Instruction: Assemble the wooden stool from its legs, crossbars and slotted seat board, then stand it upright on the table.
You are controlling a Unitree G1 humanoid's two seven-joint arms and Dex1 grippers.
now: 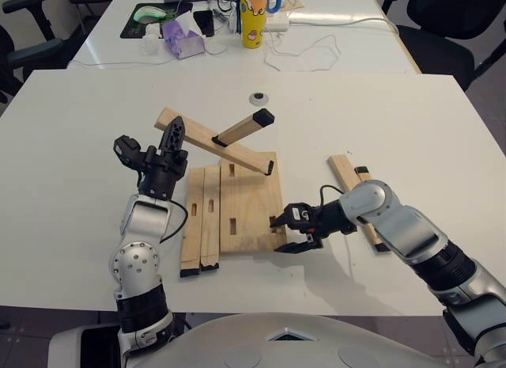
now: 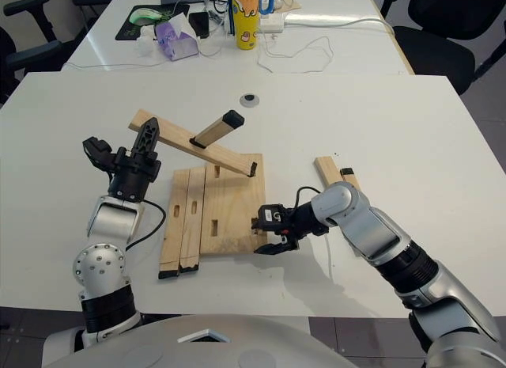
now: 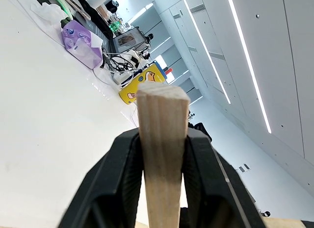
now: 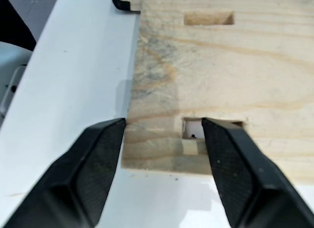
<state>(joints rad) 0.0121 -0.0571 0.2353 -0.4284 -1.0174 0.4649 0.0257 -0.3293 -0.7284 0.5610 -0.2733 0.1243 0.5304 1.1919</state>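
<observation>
My left gripper (image 1: 171, 143) is shut on one end of a long wooden bar (image 1: 225, 147) and holds it tilted; the bar's other end rests on the slotted seat board (image 1: 251, 214). A black-capped leg (image 1: 247, 126) sticks out from the bar's middle. In the left wrist view the bar's end (image 3: 162, 139) is clamped between the black fingers (image 3: 117, 179). Two more legs (image 1: 202, 219) lie flat against the board's left side. My right gripper (image 1: 281, 233) is open at the board's near right corner, one finger at a slot (image 4: 212, 126) and the other just off the board's edge.
Two crossbars (image 1: 346, 174) lie on the table to the right, partly behind my right arm. A small round black disc (image 1: 258, 98) sits behind the parts. On the far table stand a yellow mug (image 1: 253, 21), a purple box (image 1: 183, 42) and cables.
</observation>
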